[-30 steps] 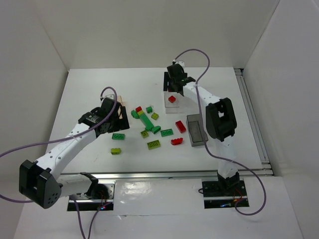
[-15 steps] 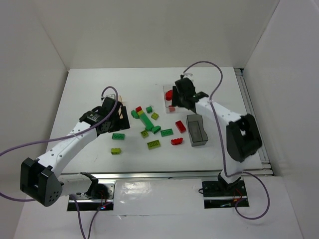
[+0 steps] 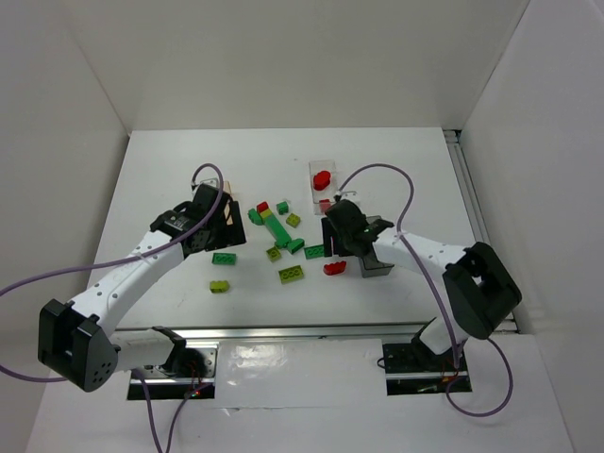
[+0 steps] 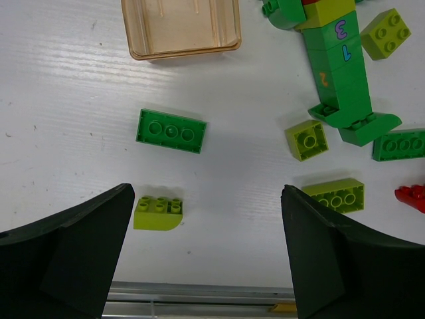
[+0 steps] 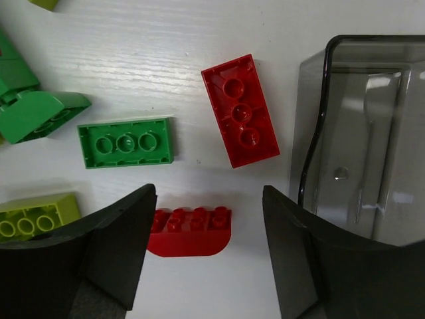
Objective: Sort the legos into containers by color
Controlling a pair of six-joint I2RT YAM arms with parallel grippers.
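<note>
Black fingers of my right gripper (image 5: 209, 212) stand wide apart, holding nothing. A red curved brick (image 5: 189, 231) shows in the gap, and a red flat brick (image 5: 240, 111) lies beyond it, just beside the smoky-grey box (image 5: 312, 133). My left gripper (image 4: 206, 219) gapes too, empty, above a lime brick (image 4: 158, 212) and a dark green brick (image 4: 170, 131), with the tan box (image 4: 182, 46) farther out. Only the overhead view shows me the clear box (image 3: 330, 168), a red piece (image 3: 323, 176) inside. The table (image 3: 170, 170) is white, with plain white walls (image 3: 283, 57) around it.
</note>
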